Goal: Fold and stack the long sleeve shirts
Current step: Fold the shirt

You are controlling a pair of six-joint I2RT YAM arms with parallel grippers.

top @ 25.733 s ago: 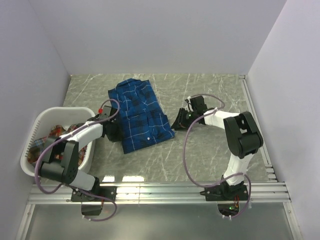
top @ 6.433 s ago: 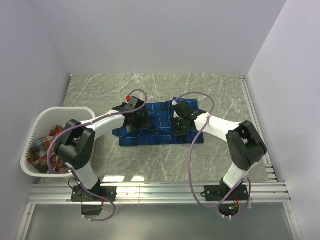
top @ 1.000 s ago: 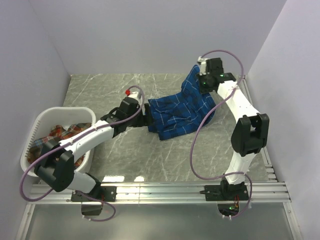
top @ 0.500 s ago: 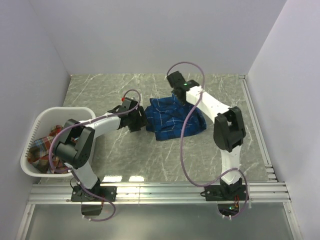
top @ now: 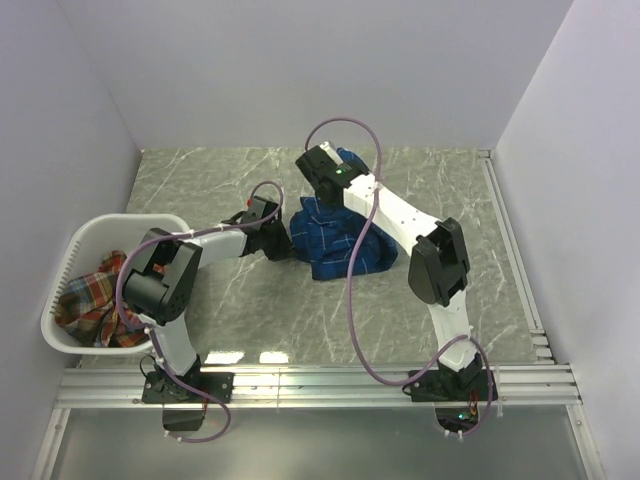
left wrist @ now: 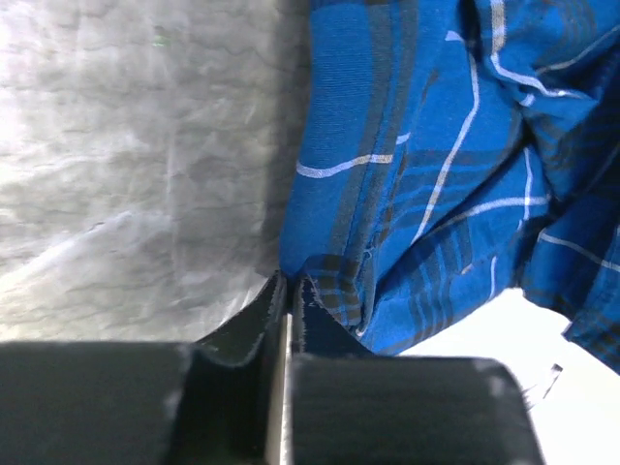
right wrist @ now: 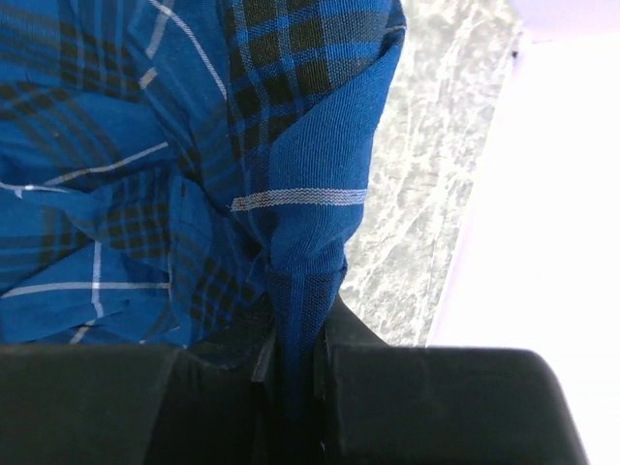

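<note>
Grey marbled tabletop (top: 200, 180) bore a white plastic laundry basket (top: 75, 250) at left, holding a red-orange plaid shirt (top: 85, 295). Centrally lay a bunched royal blue plaid shirt (top: 335, 240), its fabric clamped by the left pincer (left wrist: 291, 291) and the right pincer (right wrist: 295, 339).

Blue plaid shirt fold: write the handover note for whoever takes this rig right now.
Left pincer: shut on the hem of the blue plaid shirt, at its left edge.
Right pincer: shut on a bunched fold of the same shirt, raised at its far side.
The blue shirt is rumpled and partly doubled over; its fold is not finished.
The red-orange plaid shirt lies unfolded in the white laundry basket.
To do: finish the blue fold, then fold the red-orange one and stack.
</note>
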